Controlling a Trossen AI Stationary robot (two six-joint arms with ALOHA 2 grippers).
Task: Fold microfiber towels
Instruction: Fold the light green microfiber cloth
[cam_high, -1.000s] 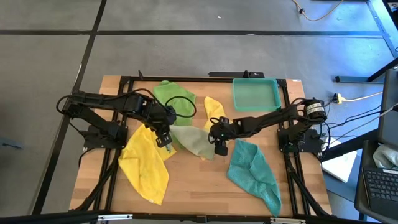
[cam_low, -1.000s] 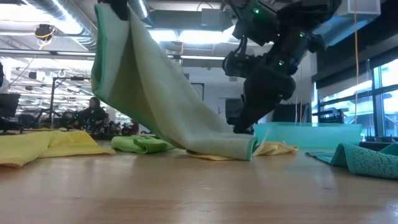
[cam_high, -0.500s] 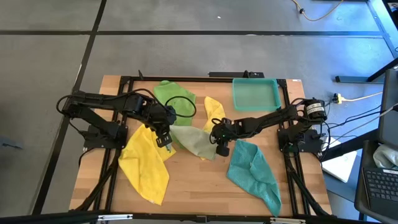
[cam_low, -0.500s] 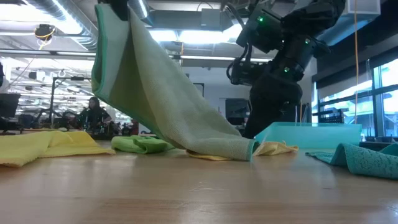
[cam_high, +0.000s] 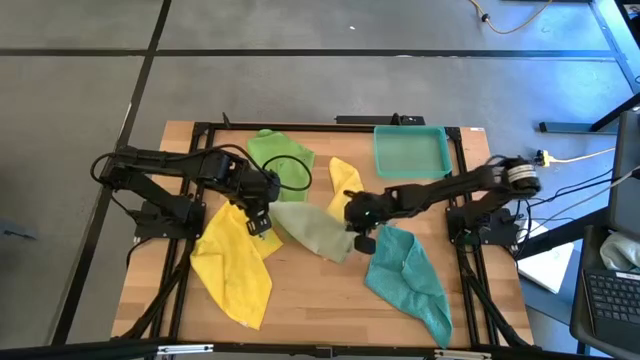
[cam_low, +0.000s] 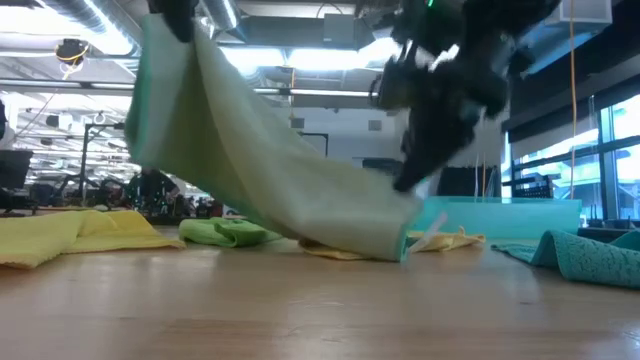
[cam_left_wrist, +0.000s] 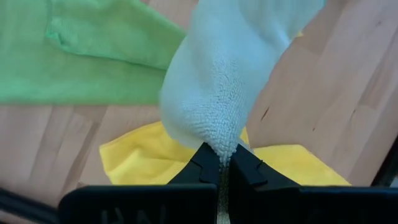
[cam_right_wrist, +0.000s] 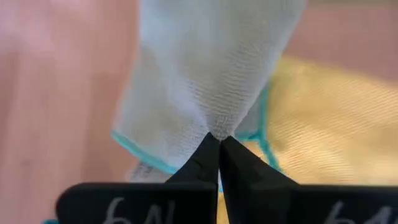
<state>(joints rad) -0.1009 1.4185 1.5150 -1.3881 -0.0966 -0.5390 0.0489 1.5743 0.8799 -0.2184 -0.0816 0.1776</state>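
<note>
A pale olive-green towel (cam_high: 316, 229) with a teal hem is strung between my two grippers over the table's middle. My left gripper (cam_high: 262, 222) is shut on its raised end, high in the low view (cam_low: 170, 12). My right gripper (cam_high: 357, 232) is shut on its lower end. In the low view the towel (cam_low: 270, 160) slopes down from the left gripper to the right one. Its lowest fold (cam_low: 385, 245) is at the tabletop. My left gripper pinches a bunched fold of the towel's end (cam_left_wrist: 222, 142) between its two fingers, which point steeply down. The cloth hangs below them and slopes away to the other gripper. My right gripper pinches gathered cloth near the towel's teal-hemmed edge (cam_right_wrist: 214, 130) between its fingertips, slanting down from the table's right. That end is raised a little above the table.
A bright green towel (cam_high: 280, 155) lies at the back, a yellow towel (cam_high: 235, 265) at the near left, and another yellow one (cam_high: 345, 178) under the held cloth. A teal towel (cam_high: 410, 280) lies at the near right. A teal tray (cam_high: 410, 150) stands at the back right.
My right gripper has shut on the pale towel's lower end and risen a little, lifting that end off the yellow towel. The raised end in my left gripper has swung slightly to the left in the low view.
</note>
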